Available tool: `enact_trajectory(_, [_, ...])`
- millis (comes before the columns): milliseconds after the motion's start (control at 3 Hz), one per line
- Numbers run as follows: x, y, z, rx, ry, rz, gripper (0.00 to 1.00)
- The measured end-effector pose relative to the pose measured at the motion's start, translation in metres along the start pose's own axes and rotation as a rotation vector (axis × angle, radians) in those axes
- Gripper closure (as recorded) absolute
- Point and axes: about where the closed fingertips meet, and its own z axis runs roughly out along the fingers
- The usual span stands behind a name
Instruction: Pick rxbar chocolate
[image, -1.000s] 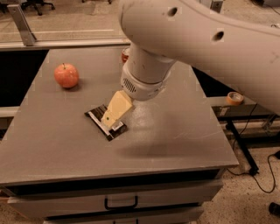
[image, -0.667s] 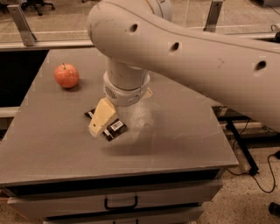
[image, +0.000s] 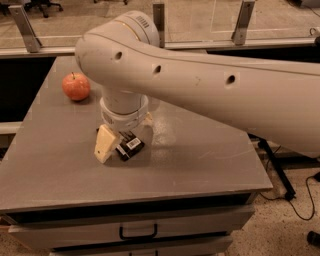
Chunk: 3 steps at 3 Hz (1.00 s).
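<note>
Looking toward the front edge of the counter (image: 200, 160), we see our claw (image: 114, 142) over the rxbar chocolate (image: 131, 145); it is mostly open; whether it is closing we cannot tell.

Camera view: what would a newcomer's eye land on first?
The bulky white arm fills the upper right and centre, reaching over the grey table. Its gripper sits low at the black snack bar near the table's middle. A red apple stands alone near the far left corner.

Gray table (image: 200, 160), drawer (image: 175, 226) below; speckled floor (image: 285, 235); metal posts (image: 243, 22) behind.
</note>
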Motion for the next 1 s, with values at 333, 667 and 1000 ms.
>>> enact_trajectory(333, [-0.004, 0.000, 0.009, 0.001, 0.011, -0.003, 0.42])
enact_trajectory(667, [-0.006, 0.000, 0.002, 0.001, 0.011, -0.003, 0.64])
enact_trajectory(1000, [-0.008, -0.001, -0.007, 0.002, 0.011, -0.003, 0.87])
